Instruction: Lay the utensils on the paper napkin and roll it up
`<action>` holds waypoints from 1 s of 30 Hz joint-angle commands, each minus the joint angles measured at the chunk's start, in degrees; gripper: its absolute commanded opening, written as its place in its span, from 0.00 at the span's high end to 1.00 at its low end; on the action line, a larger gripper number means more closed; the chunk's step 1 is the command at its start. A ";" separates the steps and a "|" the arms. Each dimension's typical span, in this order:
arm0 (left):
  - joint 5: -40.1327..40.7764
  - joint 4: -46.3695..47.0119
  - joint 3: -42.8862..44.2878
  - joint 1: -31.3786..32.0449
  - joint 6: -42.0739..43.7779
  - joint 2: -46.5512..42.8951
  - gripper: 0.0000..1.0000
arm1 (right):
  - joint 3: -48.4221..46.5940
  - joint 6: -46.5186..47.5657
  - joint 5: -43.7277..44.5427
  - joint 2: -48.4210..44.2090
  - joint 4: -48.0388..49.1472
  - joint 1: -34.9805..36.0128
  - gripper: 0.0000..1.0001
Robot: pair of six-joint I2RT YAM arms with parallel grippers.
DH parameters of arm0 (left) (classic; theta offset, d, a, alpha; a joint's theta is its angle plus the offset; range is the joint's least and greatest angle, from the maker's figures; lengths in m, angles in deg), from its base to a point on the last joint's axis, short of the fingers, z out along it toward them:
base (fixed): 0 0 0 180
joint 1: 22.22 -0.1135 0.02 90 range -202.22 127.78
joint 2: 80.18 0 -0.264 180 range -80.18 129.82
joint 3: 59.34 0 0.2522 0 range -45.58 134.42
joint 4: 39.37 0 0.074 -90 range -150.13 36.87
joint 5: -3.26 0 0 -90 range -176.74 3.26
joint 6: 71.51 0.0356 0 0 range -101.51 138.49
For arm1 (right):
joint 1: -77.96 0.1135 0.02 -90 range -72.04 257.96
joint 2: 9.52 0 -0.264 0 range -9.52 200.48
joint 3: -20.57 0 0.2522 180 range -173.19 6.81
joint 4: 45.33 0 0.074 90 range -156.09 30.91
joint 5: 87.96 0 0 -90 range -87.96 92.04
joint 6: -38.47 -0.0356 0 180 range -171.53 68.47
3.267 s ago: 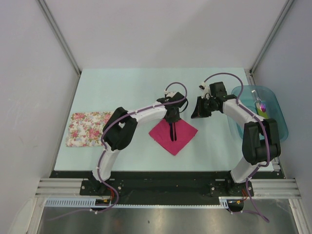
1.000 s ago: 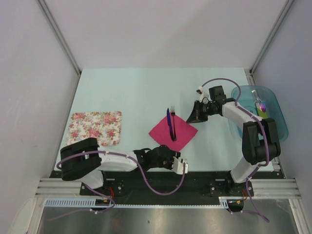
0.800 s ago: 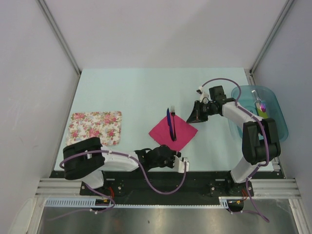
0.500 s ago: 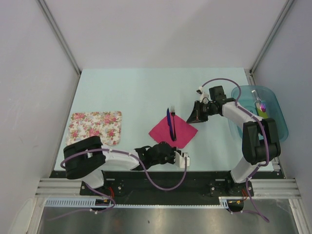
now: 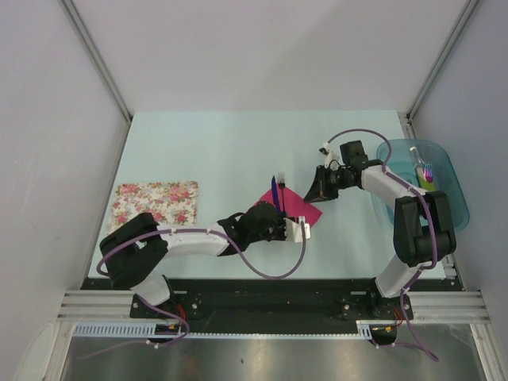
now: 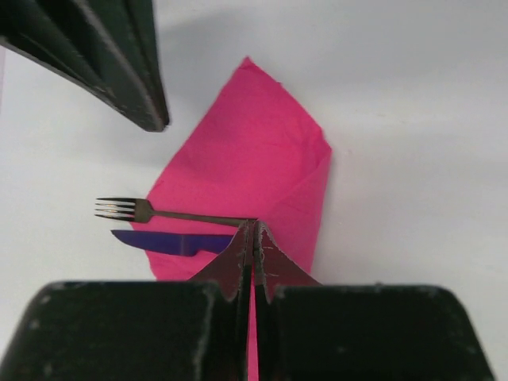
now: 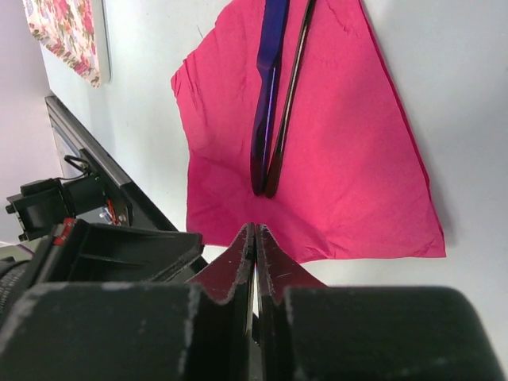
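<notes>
The magenta paper napkin (image 5: 303, 208) lies mid-table with its near corner folded up. The black fork (image 5: 280, 182) and the dark blue piece (image 5: 274, 192) lie side by side on it, their heads sticking out past its far edge. My left gripper (image 5: 286, 227) is shut, low over the napkin's near part, pointing right. In the left wrist view its tips (image 6: 254, 224) sit by the fork's (image 6: 159, 213) handle end, beside the blue piece (image 6: 167, 240), with napkin (image 6: 254, 151) beyond. My right gripper (image 5: 317, 193) is shut and empty just right of the napkin. The right wrist view shows its tips (image 7: 254, 228) over the napkin's (image 7: 349, 159) edge.
A white floral cloth (image 5: 155, 208) lies at the left. A teal tub (image 5: 454, 202) at the right edge holds a white-handled brush (image 5: 425, 168) and a yellow-green strip (image 5: 429, 185). The black base rail (image 7: 103, 151) runs along the near table edge.
My left gripper left the utensils on the napkin and drew back to the near table edge. It has now moved up over the napkin's near part. The right gripper barely shifted.
</notes>
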State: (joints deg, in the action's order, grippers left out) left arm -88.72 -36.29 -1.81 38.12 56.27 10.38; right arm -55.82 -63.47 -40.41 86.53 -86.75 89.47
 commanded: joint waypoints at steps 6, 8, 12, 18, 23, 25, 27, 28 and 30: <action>-4.61 -1.11 6.77 -4.79 -2.36 4.88 1.00 | 1.89 -0.53 -3.77 -0.34 -0.55 -0.08 0.93; -4.09 0.03 7.12 -5.49 -2.80 6.11 1.00 | 3.13 -0.62 -4.65 -0.43 -0.73 0.18 0.93; -3.47 0.65 8.17 -6.11 -2.89 8.31 1.00 | 4.88 -0.18 -6.32 -0.07 -1.69 1.06 0.93; -3.21 0.30 9.40 -7.25 -3.50 10.24 1.00 | 6.03 -0.97 -8.25 1.07 -0.82 3.34 0.93; -2.42 0.91 10.11 -7.78 -4.03 11.74 1.00 | 6.64 -1.85 -8.26 2.30 0.06 5.01 0.93; -2.15 0.65 10.81 -8.13 -4.47 12.53 1.00 | 6.64 -2.03 -8.17 3.00 0.32 5.45 0.93; -1.98 0.56 11.07 -8.30 -4.56 12.79 1.00 | 6.64 -2.29 -7.99 3.88 0.67 5.63 0.93; -1.98 0.56 11.08 -8.39 -4.47 13.06 1.00 | 6.64 -2.47 -7.91 4.23 0.85 5.81 0.93; -1.45 0.65 11.08 -8.57 -4.47 13.32 1.00 | 6.56 -2.99 -7.64 4.76 1.29 5.98 0.93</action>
State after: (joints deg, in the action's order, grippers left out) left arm -90.86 -37.31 7.23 30.25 52.95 23.25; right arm -49.29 -65.13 -47.32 90.09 -87.27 95.02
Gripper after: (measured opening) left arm 0.003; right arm 0.072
